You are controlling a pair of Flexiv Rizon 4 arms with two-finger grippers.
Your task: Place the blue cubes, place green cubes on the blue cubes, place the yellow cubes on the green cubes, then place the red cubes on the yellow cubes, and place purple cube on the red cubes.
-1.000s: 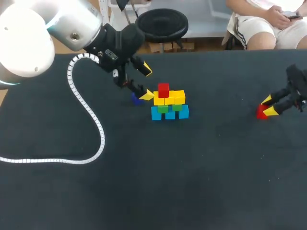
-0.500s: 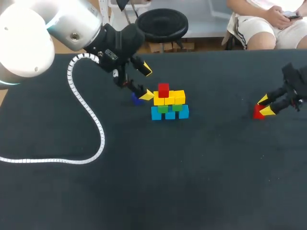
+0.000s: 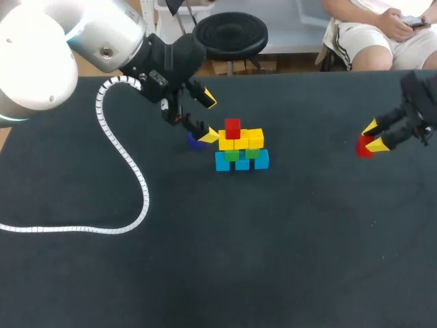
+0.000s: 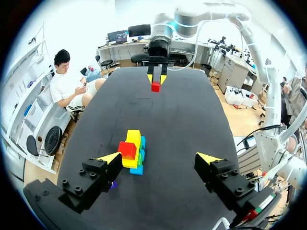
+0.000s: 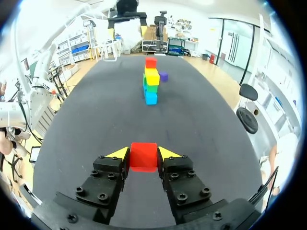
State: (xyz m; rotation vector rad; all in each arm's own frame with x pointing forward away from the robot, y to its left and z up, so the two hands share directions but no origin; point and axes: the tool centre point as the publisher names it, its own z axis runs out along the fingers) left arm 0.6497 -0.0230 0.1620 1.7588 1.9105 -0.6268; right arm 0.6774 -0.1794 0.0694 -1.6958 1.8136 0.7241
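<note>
Right tool clamps one red cube; left tool spread, empty; other red cube tops stack.

cube stack centre; loose cube just left; third cube in right end effector, far right.

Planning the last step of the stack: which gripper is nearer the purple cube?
Left. The left gripper sits right beside the purple cube; the right gripper, holding a red cube, is far from it.
</note>
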